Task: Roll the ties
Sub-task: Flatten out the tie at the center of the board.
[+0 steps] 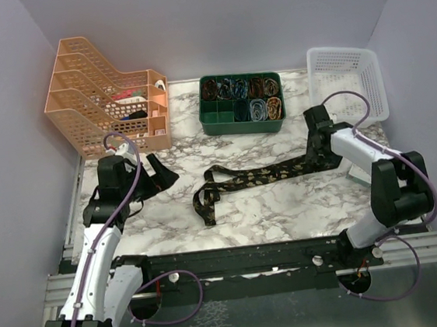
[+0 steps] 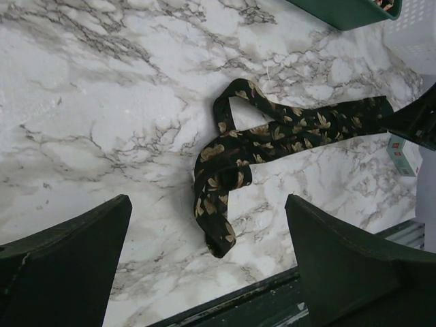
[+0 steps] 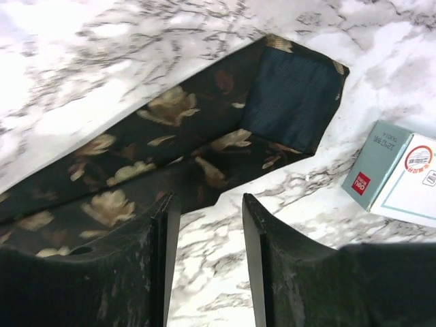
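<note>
Two grippers are hovering low, neither one holding anything. The left gripper (image 2: pixel 206 204) is standing spread wide to the left of the crumpled narrow end of the tie (image 1: pixel 259 176), and the right gripper (image 3: pixel 206 199) is waiting slightly parted at the wide pointed end (one finger is overlapping the fabric edge). Farther back, the tie is lying loosely across the marble table (image 1: pixel 285 203), near the green tray (image 1: pixel 238 127). Rolling seemingly is not yet starting; the next move is calling for pinching one end and straightening the fabric.

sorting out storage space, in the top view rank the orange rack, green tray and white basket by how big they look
1. orange rack, clearly largest
2. white basket
3. green tray
Basket and tray look close; basket slightly bigger.
</note>
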Tool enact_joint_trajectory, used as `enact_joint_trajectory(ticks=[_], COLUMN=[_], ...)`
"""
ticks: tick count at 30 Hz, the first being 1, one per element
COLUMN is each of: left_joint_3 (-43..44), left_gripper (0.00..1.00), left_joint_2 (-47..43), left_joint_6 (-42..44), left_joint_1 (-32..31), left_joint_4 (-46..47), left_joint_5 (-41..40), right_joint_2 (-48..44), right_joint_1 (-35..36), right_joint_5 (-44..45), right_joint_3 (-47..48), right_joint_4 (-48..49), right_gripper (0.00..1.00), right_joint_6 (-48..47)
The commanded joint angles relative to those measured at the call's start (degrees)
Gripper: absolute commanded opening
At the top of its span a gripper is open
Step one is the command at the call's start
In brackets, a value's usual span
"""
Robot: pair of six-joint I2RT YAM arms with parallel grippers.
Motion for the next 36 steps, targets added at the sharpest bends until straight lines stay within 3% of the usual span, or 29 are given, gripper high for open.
enact_joint_trajectory(ticks=[1,7,10,14,20,24,31,36], left_joint_3=[-2.7,-8.3,-10.5,-11.6,-14.5,-15.9,-17.5,-20.2], left_gripper=[0.94,0.92,0.91,0.91,0.84,0.78,0.64,0.52], left_joint_2=[-0.8,-3.0,-3.3,-1.0,-0.4,2.3,7.3,10.2], left_joint_6=[-6.4,-14.8,-19.4,-22.7,-27.5,-30.1,-29.8,-29.0], left_joint_1=[-0.3,-8.4,-15.7,-23.8,-31.9,-37.4,-40.3,-41.0], left_joint_4=[-0.9,-0.6,0.1,0.7,2.1,6.0,14.1,19.6], left_joint_5=[3.0,-0.1,-4.1,-7.9,-13.8,-17.2,-20.1,-22.2], right_joint_2=[-8.9,-16.8,-15.4,-10.5,-3.1,-1.9,-2.0,-1.6], right_joint_1=[0.4,3.5,8.4,14.9,20.9,22.2,22.2,22.2], right_joint_5=[-7.9,-35.0,-40.0,-39.4,-39.2,-38.3,-41.0,-31.9], right_joint_3=[2.1,-4.0,-7.0,-6.8,-2.3,-1.8,-3.3,-0.2], right_joint_4=[-1.5,13.4,21.9,26.0,24.3,24.9,26.3,19.6], right_gripper=[0.48,0.52,0.53,0.5,0.49,0.48,0.48,0.48], right_joint_6=[-2.2,-4.5,-3.9,-5.6,-9.2,-8.5,-9.2,-10.6])
